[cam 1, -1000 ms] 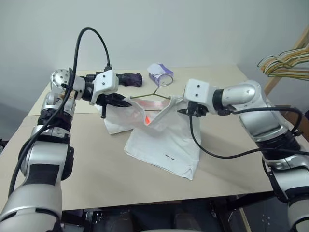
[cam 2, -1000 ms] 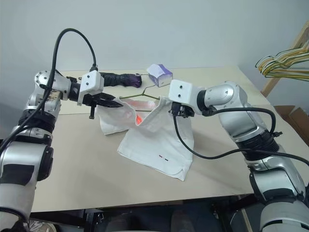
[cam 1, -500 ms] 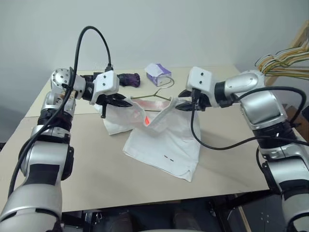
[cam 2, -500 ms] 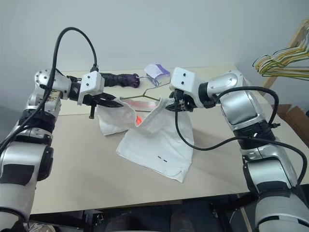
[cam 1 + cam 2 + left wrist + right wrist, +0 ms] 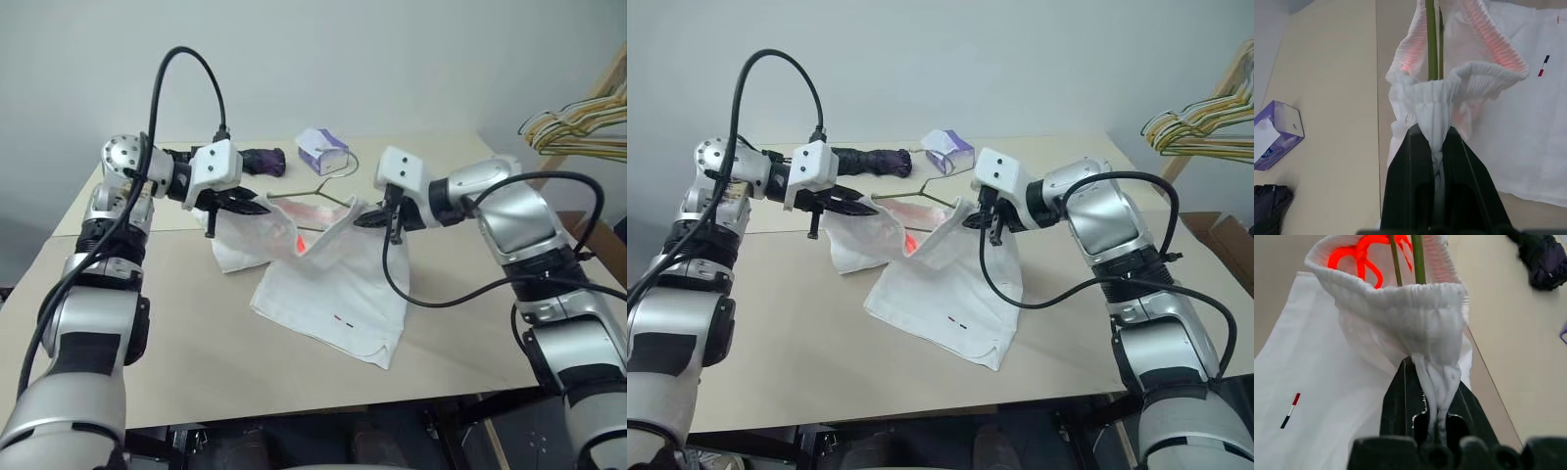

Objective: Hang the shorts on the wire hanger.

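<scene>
The shorts (image 5: 333, 284) lie on the tabletop (image 5: 196, 343), waistband pinched by both the left fingers (image 5: 1420, 161) and right fingers (image 5: 1410, 396), the wire hanger (image 5: 313, 196) threaded inside.

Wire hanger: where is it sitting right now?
In the left eye view the wire hanger lies mid-table, its hook toward the tissue box, its bars running into the shorts' stretched waistband between the left gripper and right gripper.

On the table (image 5: 196, 323) before me, the shorts (image 5: 328, 284) lie spread between my left gripper (image 5: 257, 208) and right gripper (image 5: 361, 221), the wire hanger (image 5: 312, 196) running into their raised waistband, with the tissue box (image 5: 322, 151) and a folded umbrella (image 5: 257, 161) behind, and a bunch of hangers (image 5: 578, 119) far right.
</scene>
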`<action>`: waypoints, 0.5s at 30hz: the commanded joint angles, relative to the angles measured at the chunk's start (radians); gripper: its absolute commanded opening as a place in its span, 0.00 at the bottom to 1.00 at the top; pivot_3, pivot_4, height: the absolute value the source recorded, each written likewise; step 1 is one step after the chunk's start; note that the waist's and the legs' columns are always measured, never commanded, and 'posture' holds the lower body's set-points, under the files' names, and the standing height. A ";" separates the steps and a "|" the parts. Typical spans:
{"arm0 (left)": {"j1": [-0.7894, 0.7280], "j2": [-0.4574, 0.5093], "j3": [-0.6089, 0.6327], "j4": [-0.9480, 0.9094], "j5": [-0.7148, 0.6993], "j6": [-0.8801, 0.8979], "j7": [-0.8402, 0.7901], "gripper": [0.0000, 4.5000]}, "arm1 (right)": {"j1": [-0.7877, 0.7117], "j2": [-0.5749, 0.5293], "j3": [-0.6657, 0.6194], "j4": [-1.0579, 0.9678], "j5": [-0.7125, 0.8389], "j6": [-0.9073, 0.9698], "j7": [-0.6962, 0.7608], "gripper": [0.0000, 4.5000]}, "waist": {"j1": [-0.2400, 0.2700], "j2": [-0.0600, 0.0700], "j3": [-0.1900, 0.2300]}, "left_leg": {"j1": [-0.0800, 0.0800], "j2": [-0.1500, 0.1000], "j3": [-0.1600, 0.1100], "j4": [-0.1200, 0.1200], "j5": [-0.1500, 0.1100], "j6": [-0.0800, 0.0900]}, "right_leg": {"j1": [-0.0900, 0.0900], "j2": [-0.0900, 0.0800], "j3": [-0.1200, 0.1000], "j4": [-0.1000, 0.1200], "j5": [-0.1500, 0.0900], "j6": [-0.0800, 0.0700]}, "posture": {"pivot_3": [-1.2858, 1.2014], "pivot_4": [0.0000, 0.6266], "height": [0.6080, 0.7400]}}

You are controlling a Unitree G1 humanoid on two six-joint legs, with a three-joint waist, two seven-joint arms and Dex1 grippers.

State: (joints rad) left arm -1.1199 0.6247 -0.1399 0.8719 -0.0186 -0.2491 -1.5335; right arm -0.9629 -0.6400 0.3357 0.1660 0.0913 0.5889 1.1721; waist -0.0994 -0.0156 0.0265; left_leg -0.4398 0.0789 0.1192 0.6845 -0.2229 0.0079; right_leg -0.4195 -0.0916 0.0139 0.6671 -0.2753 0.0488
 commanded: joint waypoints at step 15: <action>-0.041 0.020 0.083 0.109 -0.005 -0.169 0.134 0.90 | 0.094 -0.045 -0.127 -0.163 0.041 0.149 -0.112 0.00 | -0.016 0.000 0.000 | 0.000 0.000 0.000 0.000 0.000 0.000 | 0.000 0.000 0.000 0.000 0.000 0.000 | 0.46 0.00 1.00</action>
State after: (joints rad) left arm -1.1270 0.6230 -0.0677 0.9833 -0.0345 -0.3895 -1.4459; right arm -0.8660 -0.6645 0.2626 0.0506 0.1079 0.7102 1.0814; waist -0.1154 -0.0155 0.0264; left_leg -0.4398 0.0788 0.1189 0.6847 -0.2228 0.0078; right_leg -0.4193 -0.0918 0.0138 0.6671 -0.2753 0.0488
